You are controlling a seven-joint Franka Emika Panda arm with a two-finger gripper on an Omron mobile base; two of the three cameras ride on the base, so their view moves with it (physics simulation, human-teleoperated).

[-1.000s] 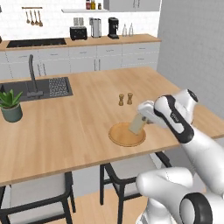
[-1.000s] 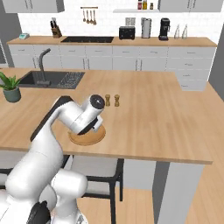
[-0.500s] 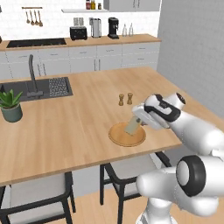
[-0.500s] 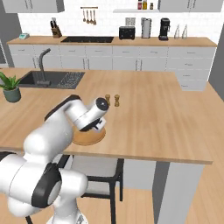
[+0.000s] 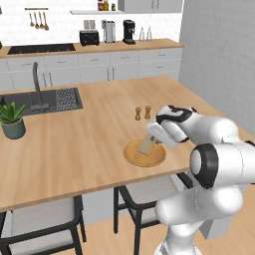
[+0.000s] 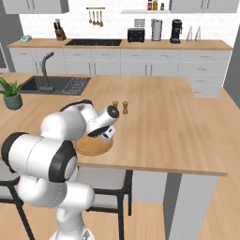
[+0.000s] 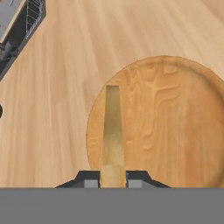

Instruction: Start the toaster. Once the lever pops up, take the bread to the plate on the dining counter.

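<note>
**Bread held edge-on over the plate**

The arm folds low over the near edge of the dining counter [image 5: 89, 144], wrist bent so the gripper [image 7: 113, 180] points down and away at the plate [image 7: 175, 127]. Its two fingers are clamped on the bread [image 7: 113, 131], which stands nearly on edge, its far end over the plate's left part; whether that end touches the wood cannot be told. In the left base view the bread [image 5: 146, 144] tilts out of the gripper [image 5: 152, 140] above the plate [image 5: 144, 155]. The plate sits near the counter's front edge, just before two small shakers [image 5: 142, 113]. The toaster [image 5: 89, 37] stands well apart on the back counter. No writing is legible anywhere.
</note>
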